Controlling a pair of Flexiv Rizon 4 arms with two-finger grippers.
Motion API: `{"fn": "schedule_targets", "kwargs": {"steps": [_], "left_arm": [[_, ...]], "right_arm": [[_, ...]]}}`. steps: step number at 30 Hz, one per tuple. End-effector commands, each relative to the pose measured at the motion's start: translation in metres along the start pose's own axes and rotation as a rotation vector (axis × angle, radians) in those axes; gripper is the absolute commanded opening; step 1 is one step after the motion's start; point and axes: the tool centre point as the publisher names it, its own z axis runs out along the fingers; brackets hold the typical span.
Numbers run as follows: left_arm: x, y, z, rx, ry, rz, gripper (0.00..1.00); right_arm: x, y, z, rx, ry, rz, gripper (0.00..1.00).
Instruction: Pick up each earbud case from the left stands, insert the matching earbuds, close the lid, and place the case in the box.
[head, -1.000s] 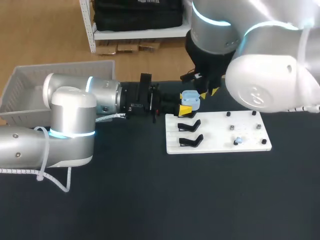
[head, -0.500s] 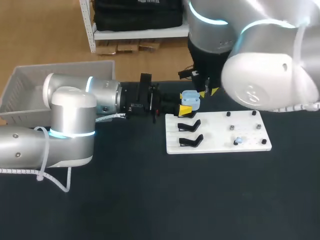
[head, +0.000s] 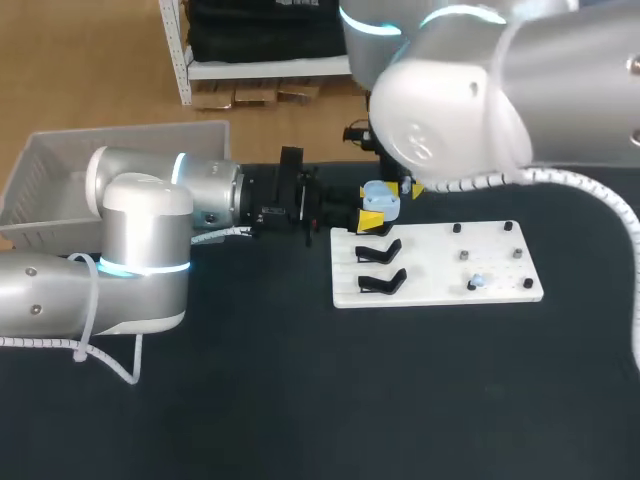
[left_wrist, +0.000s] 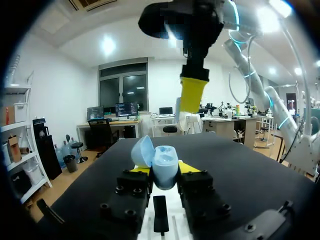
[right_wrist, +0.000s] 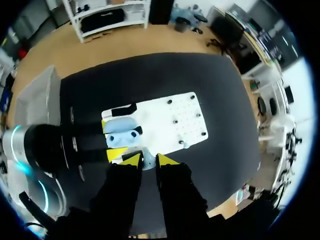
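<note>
1. The left gripper (left_wrist: 164, 172) has its jaws closed a moderate width on the pale-blue earbud case (left_wrist: 164, 167). A yellow tip presses each flank, so the case is held from two sides.
2. The case stands roughly upright in that grip. Its lid (left_wrist: 142, 151) is swung open and tipped back to one side, leaving the inside of the case showing.
3. In the head view the earbud case (head: 380, 197) is held just off the far left corner of the white board (head: 440, 270).
4. The right gripper (right_wrist: 148, 159) points down over the case from above, a little to the case's right and clear of it. I cannot tell whether its jaws have hold of anything.
5. Two black stands sit on the left part of the board, one (head: 378, 250) farther and one (head: 381, 282) nearer, both on the near side of the held case.
6. Small dark pegs (head: 457, 228) dot the right part of the board. One pale-blue earbud (head: 477, 282) lies among them, close to the board's near edge.
7. The left arm (head: 210, 195) lies stretched across the dark table (head: 300, 400) from the left.
8. The white box (head: 60, 175) sits at the far left of the table, well apart from the board.
</note>
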Motion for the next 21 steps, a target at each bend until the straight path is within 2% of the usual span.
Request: {"fn": "schedule_targets", "kwargs": {"steps": [1,12,15,17,19,21], "left_arm": [[0.001,-0.002,0.0,-0.007,-0.002,0.003,0.0],[0.001,-0.002,0.0,-0.007,-0.002,0.003,0.0],[0.001,-0.002,0.0,-0.007,-0.002,0.003,0.0],[0.001,-0.002,0.0,-0.007,-0.002,0.003,0.0],[0.001,-0.002,0.0,-0.007,-0.002,0.003,0.0],[0.001,-0.002,0.0,-0.007,-0.002,0.003,0.0]], "right_arm": [[-0.004,0.003,-0.001,-0.009,0.044,0.121,0.0],[-0.004,0.003,-0.001,-0.009,0.044,0.121,0.0],[-0.007,0.007,0.0,0.004,0.042,0.241,0.0],[-0.007,0.01,0.0,0.026,0.09,0.36,0.0],[-0.007,0.014,-0.004,-0.013,0.111,0.479,0.0],[-0.007,0.017,-0.006,-0.003,0.121,0.557,0.0]]}}
